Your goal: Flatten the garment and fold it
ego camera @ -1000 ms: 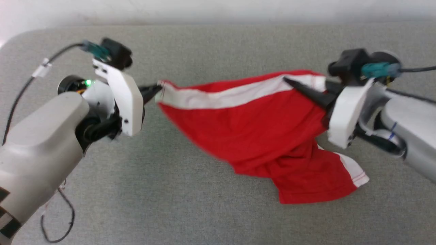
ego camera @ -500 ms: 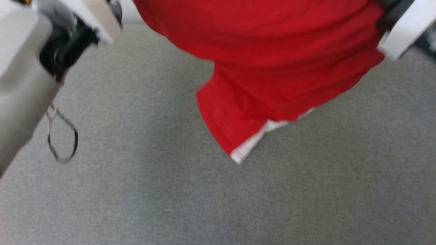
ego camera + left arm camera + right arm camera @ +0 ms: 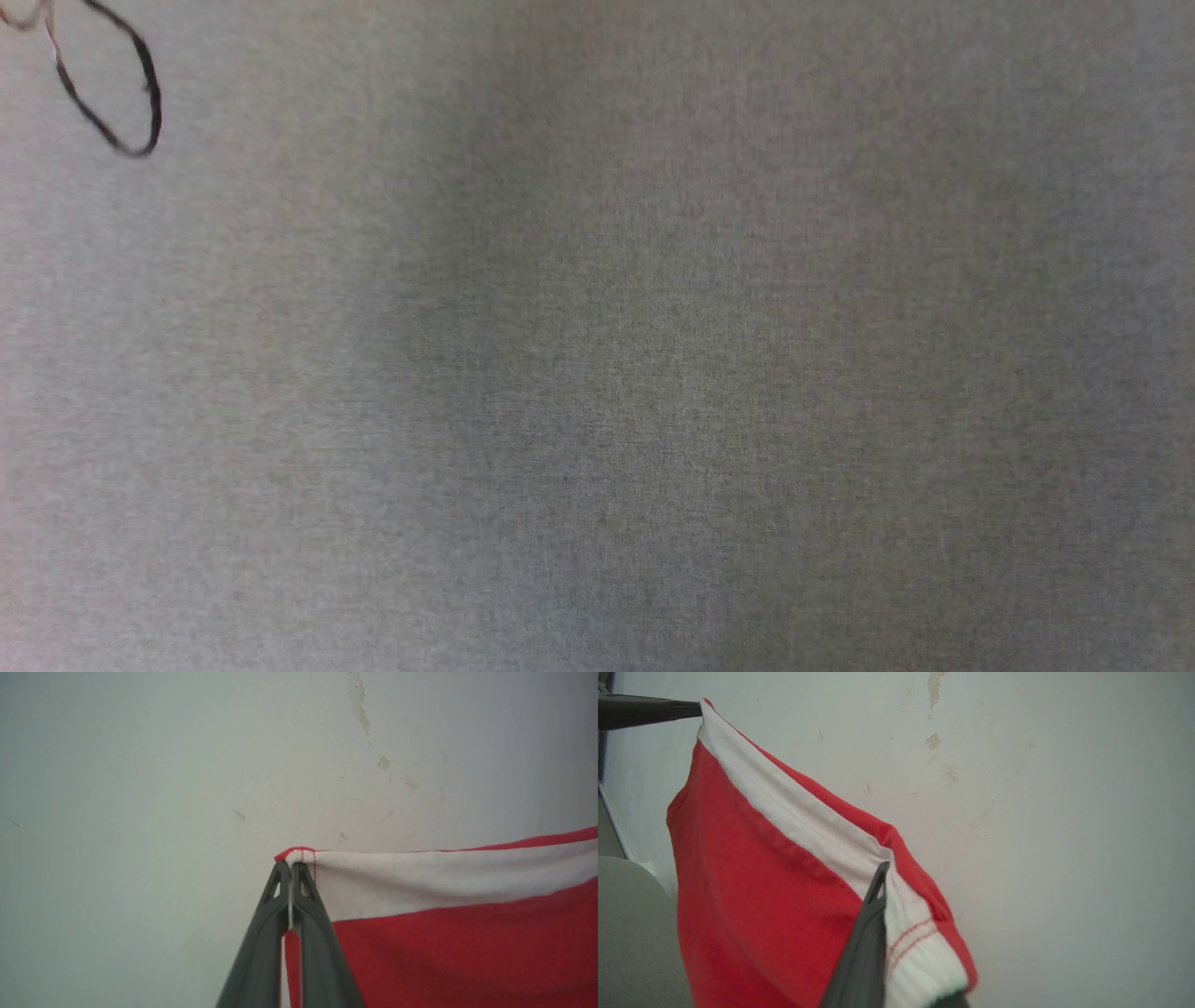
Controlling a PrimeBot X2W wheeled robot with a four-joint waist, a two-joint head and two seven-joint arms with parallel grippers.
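The red shorts (image 3: 444,947) hang in the air in front of a pale wall (image 3: 140,788), held up between the two arms and clear of the surface.

In the left wrist view, the left gripper (image 3: 290,868) has its jaws pressed together on a corner of the shorts, right where a red-stitched edge meets the broad white stripe (image 3: 444,877). From that corner the stripe runs off to the right along the top of the cloth, with plain red fabric hanging below it. The wall behind has a few chips in its paint (image 3: 357,700).

In the right wrist view, the right gripper (image 3: 880,877) is clamped on the shorts (image 3: 752,891) near the other end of the same stripe. One dark finger (image 3: 864,947) lies against the red cloth, and a ribbed white band with red stitching (image 3: 920,961) bunches over the other side of it. The stripe climbs to the upper left, where the left gripper (image 3: 693,709) pinches its far end. The fabric sags between the two grips. A rounded corner of the grey surface (image 3: 630,933) sits at the lower left.

The head view looks down on the grey cloth-covered surface (image 3: 653,373), with a black cable loop (image 3: 140,103) in its top left corner.
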